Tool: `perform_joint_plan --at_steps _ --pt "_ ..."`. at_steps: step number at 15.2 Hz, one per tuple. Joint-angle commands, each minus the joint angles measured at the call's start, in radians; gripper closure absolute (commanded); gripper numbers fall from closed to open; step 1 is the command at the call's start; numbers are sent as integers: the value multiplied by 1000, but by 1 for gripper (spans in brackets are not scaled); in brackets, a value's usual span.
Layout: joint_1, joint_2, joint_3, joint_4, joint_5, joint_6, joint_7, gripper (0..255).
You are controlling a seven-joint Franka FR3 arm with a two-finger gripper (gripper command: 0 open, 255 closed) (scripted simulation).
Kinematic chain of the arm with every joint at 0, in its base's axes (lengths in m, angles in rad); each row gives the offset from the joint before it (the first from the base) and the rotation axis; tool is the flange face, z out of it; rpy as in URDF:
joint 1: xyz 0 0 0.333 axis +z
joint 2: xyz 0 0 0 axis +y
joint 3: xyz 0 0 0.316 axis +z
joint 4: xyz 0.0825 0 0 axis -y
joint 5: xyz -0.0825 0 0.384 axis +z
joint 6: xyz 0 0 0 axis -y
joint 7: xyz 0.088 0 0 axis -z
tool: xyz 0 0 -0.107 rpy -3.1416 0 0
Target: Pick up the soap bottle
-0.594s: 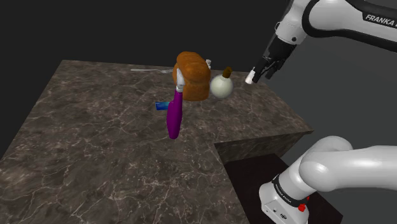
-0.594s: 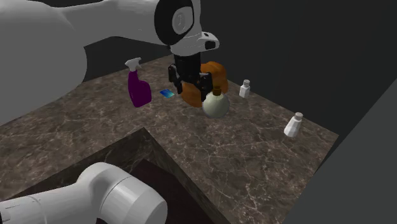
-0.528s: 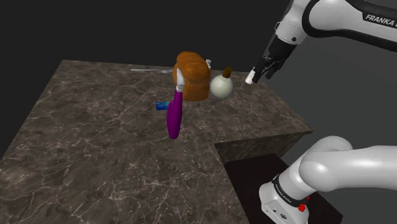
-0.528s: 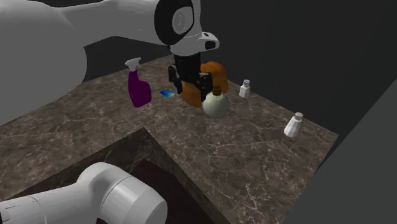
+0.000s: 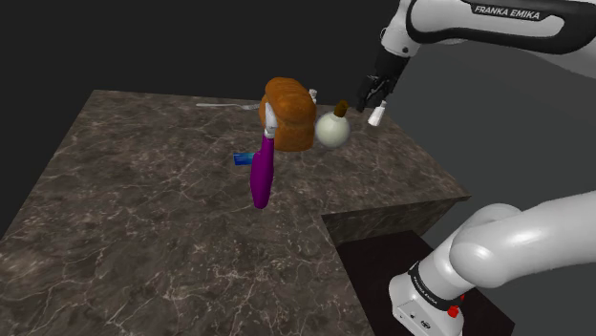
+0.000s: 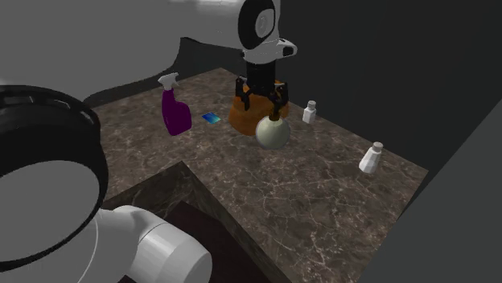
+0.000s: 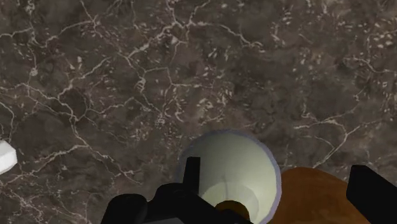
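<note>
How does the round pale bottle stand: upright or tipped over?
Upright. The round pale bottle rests on its base on the counter, its brown neck pointing up.

Black gripper [image 5: 369,100] hangs over the marble counter [image 5: 143,220], just up and right of the round, pale soap bottle [image 5: 331,132]. The bottle sits just beside an orange-brown loaf [image 5: 291,110]. A purple spray bottle [image 5: 262,172] stands nearer the camera, with a small blue item [image 5: 243,158] beside it.

Kitchen, marbled stone counter [image 5: 143,220], spray bottle [image 5: 261,177]
</note>
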Motion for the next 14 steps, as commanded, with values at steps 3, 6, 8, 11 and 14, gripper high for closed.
perform_joint_plan --at_steps 3,6,8,11,14 --pt "9 169 -15 131 0 25 -64 0" --pt "14 297 -21 244 3 28 -110 0" --pt "13 312 -21 246 4 40 -115 0" --pt "13 313 -21 206 4 81 -114 0" --pt "13 317 -22 162 3 128 -113 0"
